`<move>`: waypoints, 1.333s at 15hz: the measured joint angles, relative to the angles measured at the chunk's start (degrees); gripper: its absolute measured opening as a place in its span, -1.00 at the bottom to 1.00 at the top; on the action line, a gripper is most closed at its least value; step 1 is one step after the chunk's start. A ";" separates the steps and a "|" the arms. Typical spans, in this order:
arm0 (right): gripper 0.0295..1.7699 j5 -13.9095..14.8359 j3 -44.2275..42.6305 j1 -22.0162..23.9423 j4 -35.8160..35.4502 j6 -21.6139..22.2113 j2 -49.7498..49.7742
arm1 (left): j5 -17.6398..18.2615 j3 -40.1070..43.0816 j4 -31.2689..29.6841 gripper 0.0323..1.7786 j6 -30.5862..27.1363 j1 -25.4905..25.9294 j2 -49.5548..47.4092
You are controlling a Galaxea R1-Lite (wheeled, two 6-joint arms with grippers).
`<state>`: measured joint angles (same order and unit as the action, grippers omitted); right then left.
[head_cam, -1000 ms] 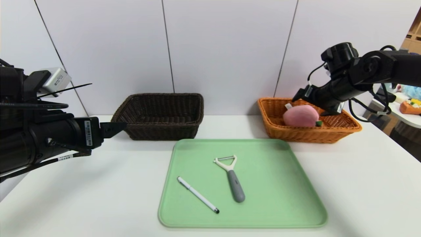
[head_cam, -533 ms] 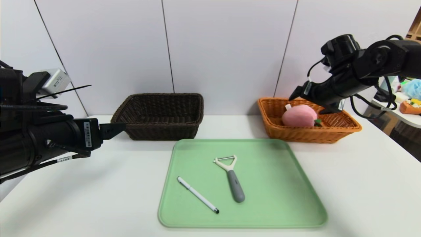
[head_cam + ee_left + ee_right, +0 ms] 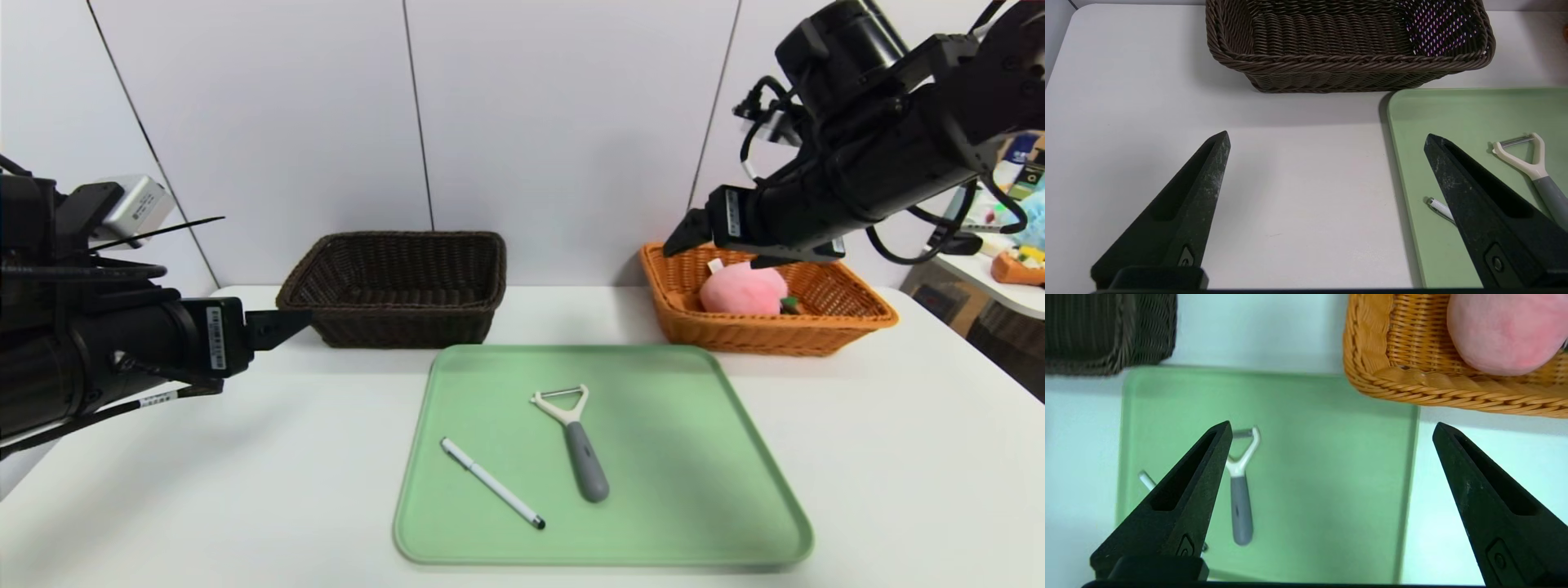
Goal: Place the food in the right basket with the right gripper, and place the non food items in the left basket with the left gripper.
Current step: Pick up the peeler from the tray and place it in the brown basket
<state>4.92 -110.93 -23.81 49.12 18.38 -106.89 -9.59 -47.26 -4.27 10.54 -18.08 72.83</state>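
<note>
The pink plush peach [image 3: 743, 288] lies inside the orange-tan right basket [image 3: 735, 333], also seen close up as peach [image 3: 1502, 330] and basket [image 3: 1400, 379]. My right gripper [image 3: 712, 257] hovers open and empty above the basket's near-left corner; in its wrist view the gripper [image 3: 1332, 426] has its jaws wide apart. On the green tray [image 3: 694, 490] lie the peeler [image 3: 571, 433] and the white pen [image 3: 490, 482]. The dark brown left basket [image 3: 400, 318] holds nothing. My left gripper [image 3: 1327, 138] hangs open over bare table left of the tray, its tip [image 3: 290, 318] in front of the dark basket.
The tray [image 3: 1453, 110] sits between the two baskets, near the table's front. In the left wrist view the peeler [image 3: 1531, 163] and pen end [image 3: 1439, 205] show beside one finger. Clutter on another table stands at the far right [image 3: 1016, 265].
My right arm has risen and pulled back from over the peach, which stays in the orange-tan basket. The left arm has hardly moved.
</note>
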 joint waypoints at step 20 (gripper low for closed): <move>0.92 3.95 1.06 -20.92 13.56 5.49 -11.39 | -0.38 6.72 0.00 0.90 0.11 1.90 -8.74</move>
<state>8.87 -109.87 -44.73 62.67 23.87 -118.27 -9.97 -40.55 -4.27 10.65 -16.18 64.09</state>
